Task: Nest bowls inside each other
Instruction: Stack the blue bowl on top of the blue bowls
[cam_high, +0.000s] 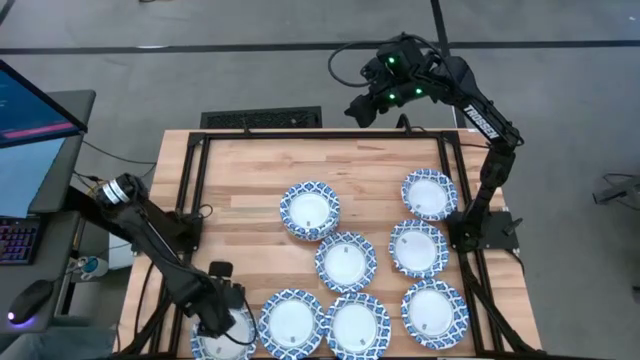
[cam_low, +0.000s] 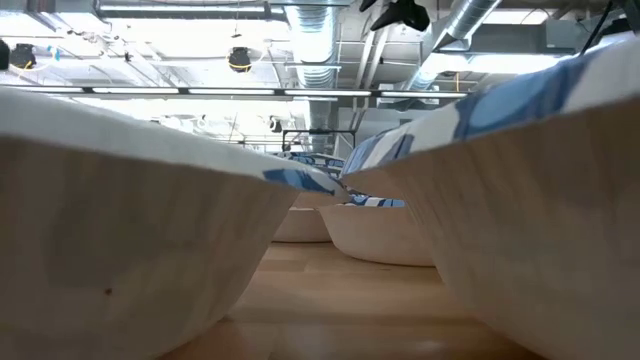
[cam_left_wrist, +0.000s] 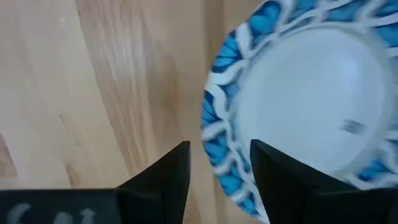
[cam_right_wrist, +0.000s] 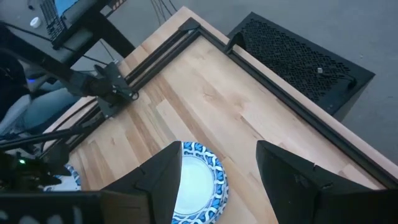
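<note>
Bowls (cam_high: 346, 262): eight on the table (cam_high: 250, 180).
Left gripper (cam_high: 222, 318): open over the near-left corner bowl (cam_left_wrist: 311, 112).
Right gripper (cam_high: 365, 108): open, beyond the far edge.

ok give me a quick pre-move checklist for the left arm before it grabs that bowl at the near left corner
1. Left gripper open: ok, its fingers stand apart.
2. Rim lined up: ok, the corner bowl has its patterned edge in the gap between the fingers in the left wrist view.
3. Bowl already gripped: not ok, the fingers are not closed on the rim.
4. Right gripper out of the way: ok, it is raised beyond the table's far edge, open.
5. A place to nest it: ok, the neighbouring bowl sits empty just beside the corner bowl.
6. Whether the corner bowl is single or already stacked: cannot tell.
</note>
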